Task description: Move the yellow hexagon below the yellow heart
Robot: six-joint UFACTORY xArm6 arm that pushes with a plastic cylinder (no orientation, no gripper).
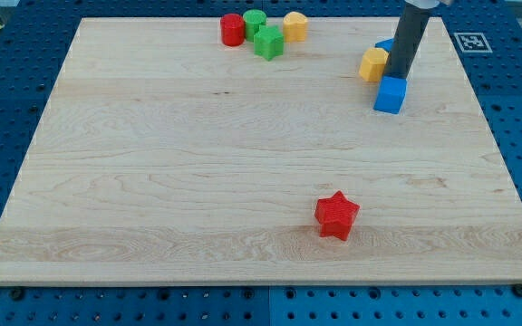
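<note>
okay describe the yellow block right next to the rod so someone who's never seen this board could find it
Start at the wooden board's corner at the view's top right, where my tip comes down. The yellow block sits just to the view's left of the tip. Its nearest neighbours are blue, like the blue cube below; it alone is yellow.

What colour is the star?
Red. The star sits near the view's bottom in the camera view.

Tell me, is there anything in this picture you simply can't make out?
- Camera view: my tip ends among three blocks; the blue cube covers the exact end, so contact is unclear.
- The blue block behind the rod is mostly hidden by it; shape unknown.
- The arm above the rod is cut off by the top edge.
</note>
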